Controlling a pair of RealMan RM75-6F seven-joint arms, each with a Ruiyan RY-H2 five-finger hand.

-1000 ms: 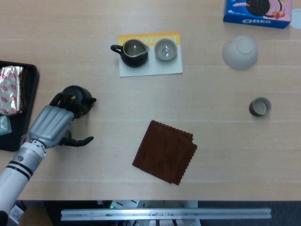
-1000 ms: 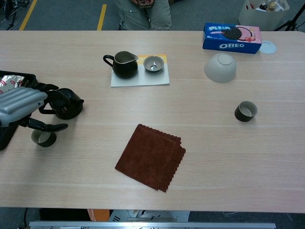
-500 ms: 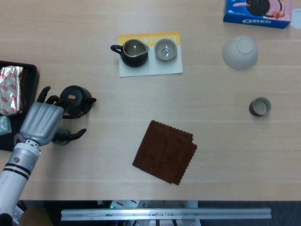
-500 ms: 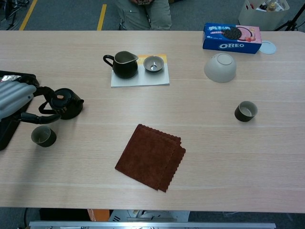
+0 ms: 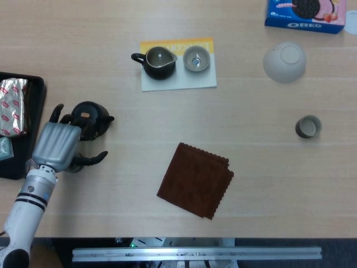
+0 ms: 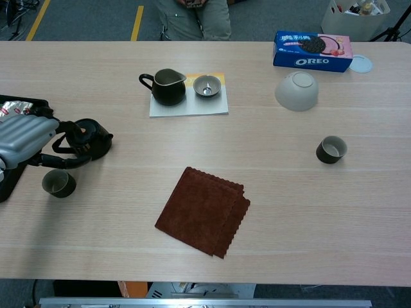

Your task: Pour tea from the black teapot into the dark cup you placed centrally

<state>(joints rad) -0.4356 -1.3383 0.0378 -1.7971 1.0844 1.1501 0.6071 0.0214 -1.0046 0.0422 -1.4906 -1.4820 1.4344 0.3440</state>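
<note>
Black teapot point(image 5: 89, 118) sits at left-center of the frame, lid on. A dark cup point(image 6: 58, 183) just below it looks empty; another dark cup point(image 5: 308, 127) stands far right. We see the left hand point(image 5: 56, 146) beside the teapot, fingers curled round its handle side; grip unclear. Right hand out of view.

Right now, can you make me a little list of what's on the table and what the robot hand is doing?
teapot: black teapot, standing upright near the table's left edge
left hand: left hand at the teapot's handle side; a firm grip cannot be told
nearest cup: dark cup, just in front of the teapot
other cup: second dark cup, far right
cloth: brown cloth, front middle
pitcher: black pitcher on a mat
cookies: blue cookie box, back right
right hand: not in view
</note>
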